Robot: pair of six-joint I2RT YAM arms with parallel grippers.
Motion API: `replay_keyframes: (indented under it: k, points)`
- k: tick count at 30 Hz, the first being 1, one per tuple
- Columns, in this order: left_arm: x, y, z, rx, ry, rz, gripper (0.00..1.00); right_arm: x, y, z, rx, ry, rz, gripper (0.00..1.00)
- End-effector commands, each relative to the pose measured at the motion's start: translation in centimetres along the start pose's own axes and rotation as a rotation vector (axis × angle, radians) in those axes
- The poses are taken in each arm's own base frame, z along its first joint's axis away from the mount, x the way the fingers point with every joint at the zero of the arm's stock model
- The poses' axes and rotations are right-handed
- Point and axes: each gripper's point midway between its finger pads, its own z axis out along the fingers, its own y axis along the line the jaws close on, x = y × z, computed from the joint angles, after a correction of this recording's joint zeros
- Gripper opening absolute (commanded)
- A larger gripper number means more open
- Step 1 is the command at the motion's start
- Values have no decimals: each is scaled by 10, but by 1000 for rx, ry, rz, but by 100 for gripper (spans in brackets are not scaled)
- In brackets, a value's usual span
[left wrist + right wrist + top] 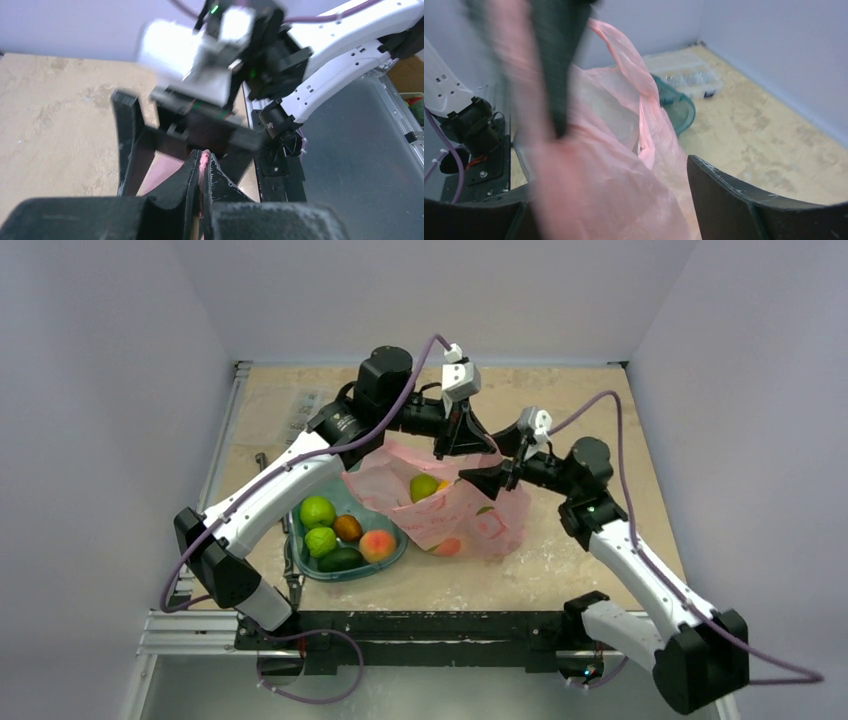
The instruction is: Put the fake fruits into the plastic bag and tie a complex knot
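The pink plastic bag (455,512) stands open on the table with a green fruit (423,487) and an orange one (449,546) inside. My left gripper (461,443) is above the bag's back rim, shut on a twisted strip of pink handle (203,164). My right gripper (487,480) is just right of it at the rim, open, and bag film (624,170) lies loose between its wide-apart fingers (739,200). More fake fruits (345,538) lie in the teal tub (300,570) to the left of the bag. No knot is in view.
A clear organiser box (684,75) lies at the table's back left, beyond the tub (681,107). The two grippers are very close together over the bag. White walls close in the table on three sides.
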Motion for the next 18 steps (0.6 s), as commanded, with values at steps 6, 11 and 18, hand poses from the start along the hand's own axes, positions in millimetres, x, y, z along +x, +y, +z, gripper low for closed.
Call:
replay_keyframes:
  k: [6, 11, 18]
  points:
    - [-55, -7, -19, -9, -156, 52, 0, 35, -9, 44, 10, -110, 114, 39]
    - [-70, 0, -33, -65, -194, 92, 0, 93, -12, 36, 41, 9, 125, 27]
    - [-74, 13, -48, -124, -200, 143, 0, 124, -4, 27, 7, 112, 88, 15]
